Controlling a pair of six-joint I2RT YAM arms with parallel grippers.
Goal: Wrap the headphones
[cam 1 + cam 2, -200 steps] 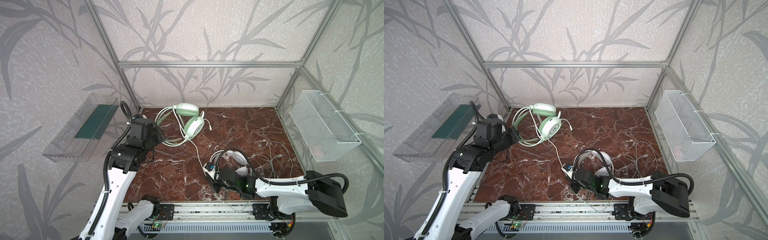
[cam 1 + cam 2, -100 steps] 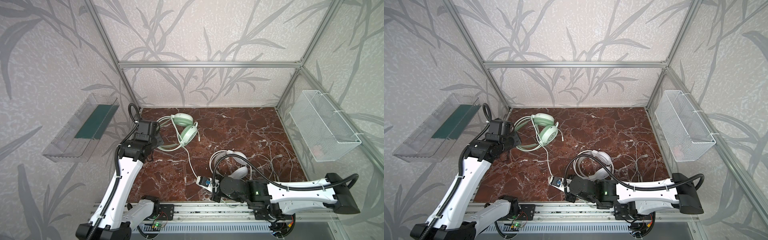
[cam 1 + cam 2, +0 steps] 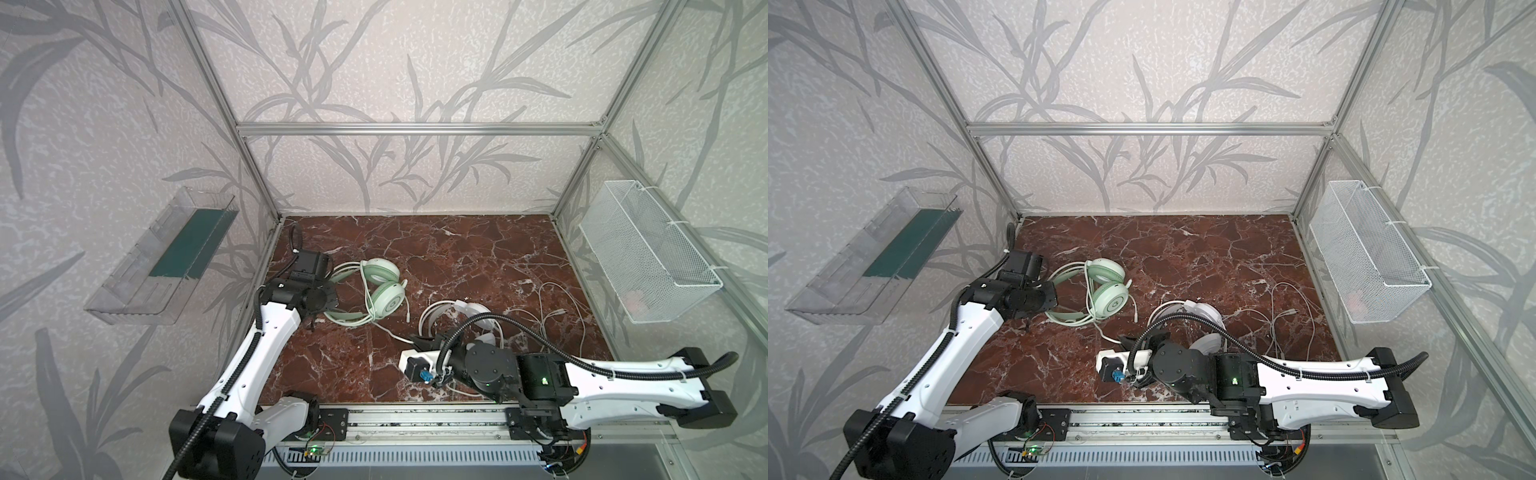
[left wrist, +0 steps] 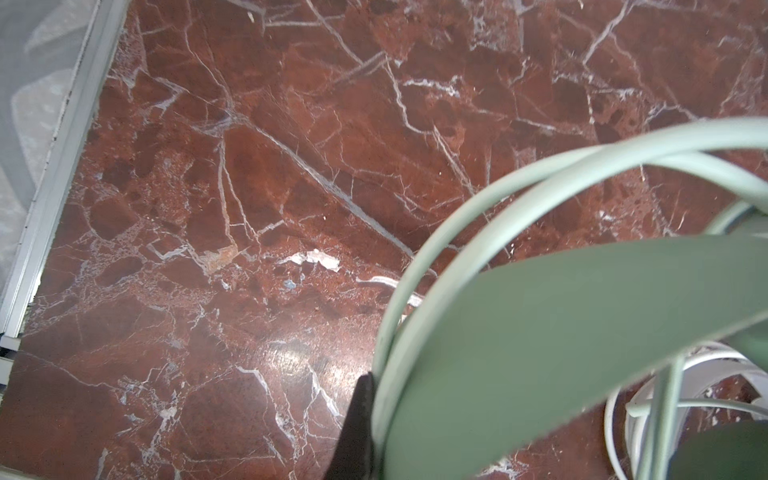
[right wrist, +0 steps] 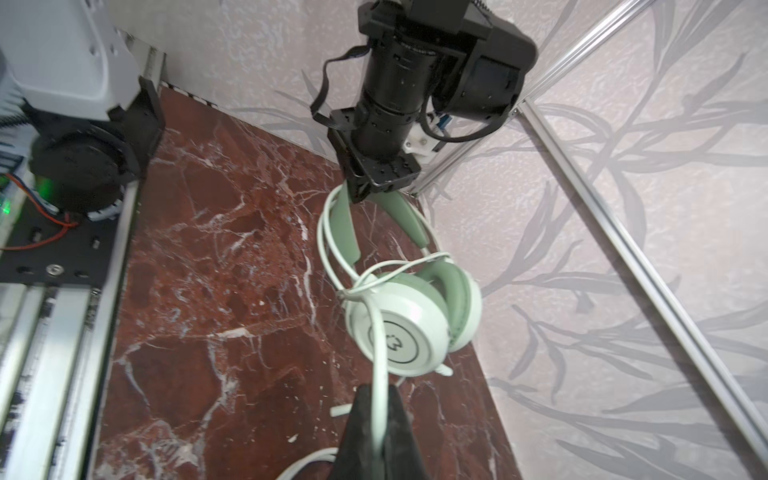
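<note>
In both top views the green headset (image 3: 382,286) is at 9 o'clock from the table's (image 3: 478,257) middle. At its 9 o'clock, the left gripper (image 5: 361,191) clamps it by the headband (image 5: 345,232). At its 5 o'clock, the right gripper (image 3: 417,338) pinches the cable (image 5: 378,353). The white headset (image 3: 469,311) lies at its 4 o'clock.

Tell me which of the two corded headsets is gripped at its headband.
The mint-green round-cupped headset: the left gripper is shut on its headband. The white headset lies ungripped on the red marble table.
</note>
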